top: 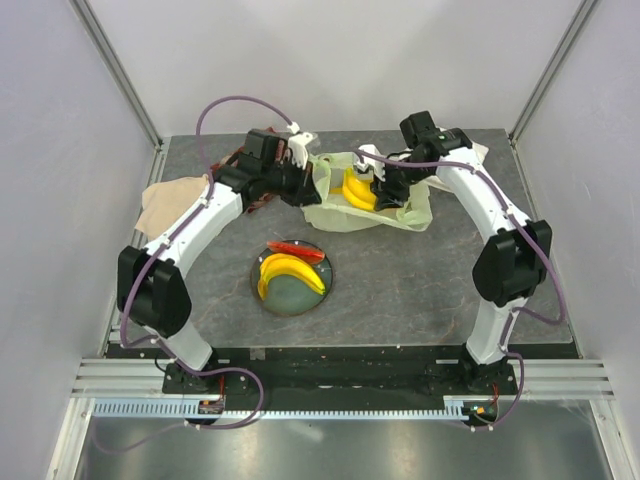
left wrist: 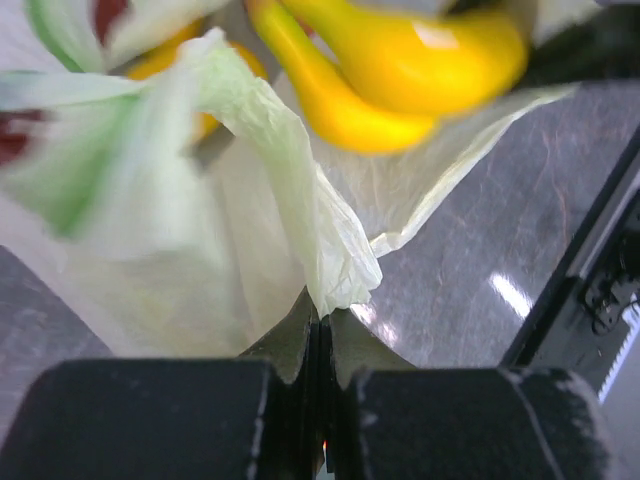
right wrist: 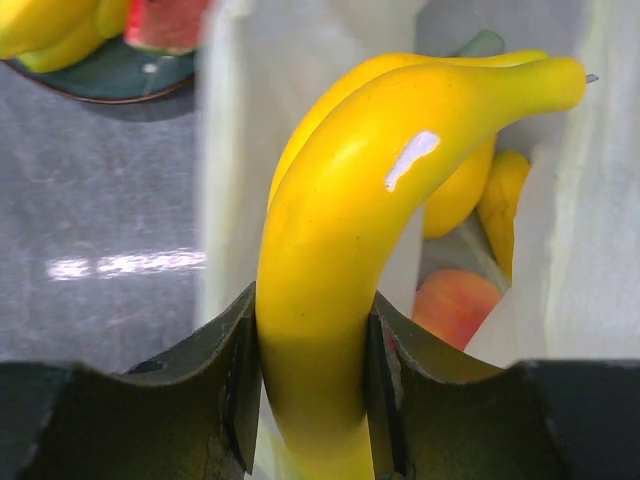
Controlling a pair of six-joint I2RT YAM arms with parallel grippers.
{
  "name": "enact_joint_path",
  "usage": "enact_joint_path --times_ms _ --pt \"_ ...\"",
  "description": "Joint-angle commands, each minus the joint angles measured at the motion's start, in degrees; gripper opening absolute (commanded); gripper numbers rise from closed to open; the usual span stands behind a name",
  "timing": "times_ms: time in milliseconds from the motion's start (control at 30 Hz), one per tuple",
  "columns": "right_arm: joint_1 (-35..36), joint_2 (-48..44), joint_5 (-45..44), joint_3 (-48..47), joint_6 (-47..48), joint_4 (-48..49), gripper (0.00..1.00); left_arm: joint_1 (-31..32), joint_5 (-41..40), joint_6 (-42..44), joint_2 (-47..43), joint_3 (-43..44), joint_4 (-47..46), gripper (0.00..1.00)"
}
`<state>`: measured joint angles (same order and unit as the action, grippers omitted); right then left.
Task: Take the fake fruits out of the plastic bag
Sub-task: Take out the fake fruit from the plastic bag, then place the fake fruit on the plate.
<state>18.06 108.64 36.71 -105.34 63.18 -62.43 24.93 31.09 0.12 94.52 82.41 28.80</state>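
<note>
Now right gripper (right wrist: 312, 335) clamps banana bunch (right wrist: 340, 230) (long axis outward from jaws); left gripper (left wrist: 320, 325) pinches plastic bag (left wrist: 300, 200)

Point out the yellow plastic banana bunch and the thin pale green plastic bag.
yellow plastic banana bunch (right wrist: 320, 250): right wrist view, its curved middle.
thin pale green plastic bag (left wrist: 332, 250): left wrist view, its pinched fold.

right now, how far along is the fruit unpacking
Done: a banana bunch and a watermelon slice lie on the dark plate.
In hand: the right gripper clamps a second banana bunch at the plastic bag's opening, while the left gripper pinches the bag's edge.
Left: a peach and yellow oblong fruits sit inside the bag.
</note>
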Motion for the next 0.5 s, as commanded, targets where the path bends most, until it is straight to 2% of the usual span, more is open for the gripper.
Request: enact_joint_path --times_ms 0,167,267,300,467 --pt "1.7 -8.3 4.2 0.2 -0.8 -7.2 0.19 -0.5 -2.3 -2.8 2.3 7.3 -3.7 0.01" --pt "6.0 -17.4 4.8 2.6 -8.8 -4.3 0.19 -0.9 0.5 -4.5 4.8 9.7 -3.6 0.02" --pt "12.4 -22.8 2.0 6.5 -12.5 -0.9 0.18 -1.7 2.1 -8.2 5.8 11.1 -3.7 0.02" --pt "17.0 -24.8 0.8 8.8 -13.2 -0.2 0.18 -2.1 2.8 -8.7 5.9 11.6 -3.7 0.02" --pt "30.2 -27.1 -6.9 18.0 -19.0 8.1 0.16 -5.2 5.7 -11.5 6.1 16.0 -3.0 0.02"
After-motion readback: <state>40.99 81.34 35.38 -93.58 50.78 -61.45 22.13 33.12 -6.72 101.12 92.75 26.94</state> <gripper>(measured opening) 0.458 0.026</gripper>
